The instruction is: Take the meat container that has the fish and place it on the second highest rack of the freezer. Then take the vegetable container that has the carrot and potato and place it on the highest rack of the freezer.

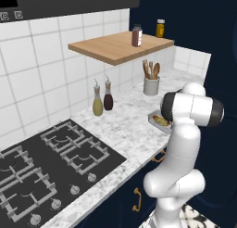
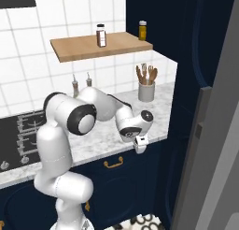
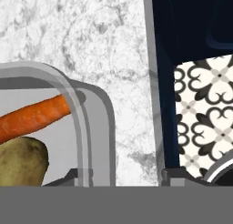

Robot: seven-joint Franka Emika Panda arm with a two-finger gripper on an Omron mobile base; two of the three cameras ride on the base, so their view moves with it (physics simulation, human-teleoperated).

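Potato [image 3: 20, 161], tan and lumpy, sits closest to the hand camera, with a smooth orange carrot [image 3: 36, 116] lying across above it. Both rest in the vegetable container [image 3: 98, 127], a shallow grey tray with rounded corners and a glossy raised rim, set on the counter [image 3: 91, 36] of white, grey-veined marble near its front edge. Beyond that edge drop dark navy cabinet fronts [image 3: 164, 82] and a floor [image 3: 205, 114] of black-and-cream patterned tiles. The pincer [image 3: 123, 175] hangs over the tray's corner; one dark fingertip shows by the rim and one past the counter's edge, but I cannot tell whether they are apart or clamped on the rim. From the left base camera the tray [image 1: 159, 120] shows beside the white arm's elbow, near a grey utensil crock [image 1: 151, 85] under a wooden shelf [image 1: 120, 47].
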